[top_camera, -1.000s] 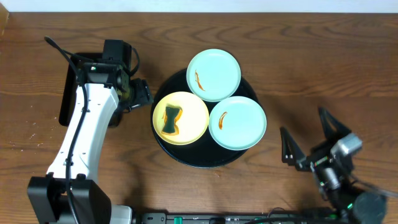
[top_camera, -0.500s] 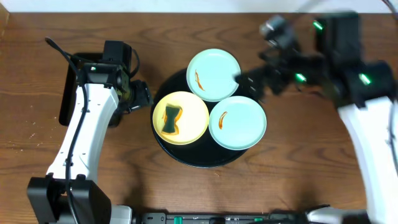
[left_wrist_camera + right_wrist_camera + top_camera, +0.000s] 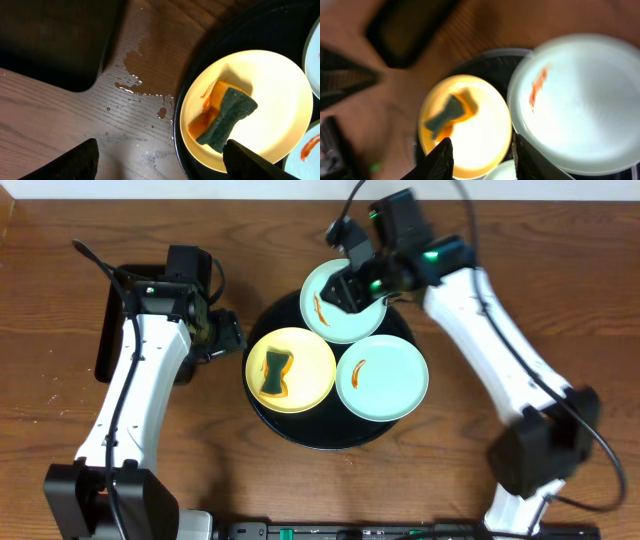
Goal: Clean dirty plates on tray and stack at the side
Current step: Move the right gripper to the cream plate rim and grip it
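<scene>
- My left claw (image 3: 160,167) is spread wide and empty, hanging over wet wood just beside the tray (image 3: 186,85).
- My right claw (image 3: 482,159) is parted and empty too, above the far blue plate (image 3: 335,320), which bears an orange smear.
- The yellow plate (image 3: 270,95) lies on the tray's left side with a sponge (image 3: 226,119) on it.
- The second blue plate (image 3: 382,377), also smeared, sits on the tray's right side.
- A puddle (image 3: 142,87) lies between the tray and a rectangular black tray (image 3: 50,40).
</scene>
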You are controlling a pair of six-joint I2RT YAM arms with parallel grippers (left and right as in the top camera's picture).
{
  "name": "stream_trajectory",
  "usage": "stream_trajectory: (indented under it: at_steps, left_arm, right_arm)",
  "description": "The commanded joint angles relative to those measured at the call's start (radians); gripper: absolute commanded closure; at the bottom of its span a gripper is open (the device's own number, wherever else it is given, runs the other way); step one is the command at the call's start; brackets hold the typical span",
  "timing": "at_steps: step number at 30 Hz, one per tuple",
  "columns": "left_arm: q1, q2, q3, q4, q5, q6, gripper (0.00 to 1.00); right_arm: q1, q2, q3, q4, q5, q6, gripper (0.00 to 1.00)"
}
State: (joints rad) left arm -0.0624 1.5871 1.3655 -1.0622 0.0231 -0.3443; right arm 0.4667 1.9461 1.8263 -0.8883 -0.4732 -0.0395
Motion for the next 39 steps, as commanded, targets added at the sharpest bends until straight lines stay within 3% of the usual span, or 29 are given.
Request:
stream_trajectory:
  at_steps: [1, 7, 16, 31, 39]
  left_arm:
    - [0.0, -0.013, -0.001, -0.003, -0.005, -0.013, 0.2]
    - [0.0, -0.013, -0.003, -0.003, -0.005, -0.013, 0.2]
    - [0.0, -0.012, -0.004, 0.001, -0.005, -0.013, 0.2]
    - [0.0, -0.012, -0.006, 0.001, -0.005, -0.013, 0.19]
    - [0.0, -0.012, -0.006, 0.001, -0.005, -0.013, 0.19]
  right_arm:
    - [0.06, 0.089, 0.017, -0.014, 0.187, 0.171, 0.64]
    - [0.138, 0.193, 0.017, -0.069, 0.246, 0.259, 0.53]
    - [0.169, 0.196, 0.001, -0.167, 0.353, 0.324, 0.63]
    - [0.183, 0.2, -0.154, -0.011, 0.354, 0.35, 0.7]
    - [0.183, 0.2, -0.166, 0.008, 0.353, 0.354, 0.68]
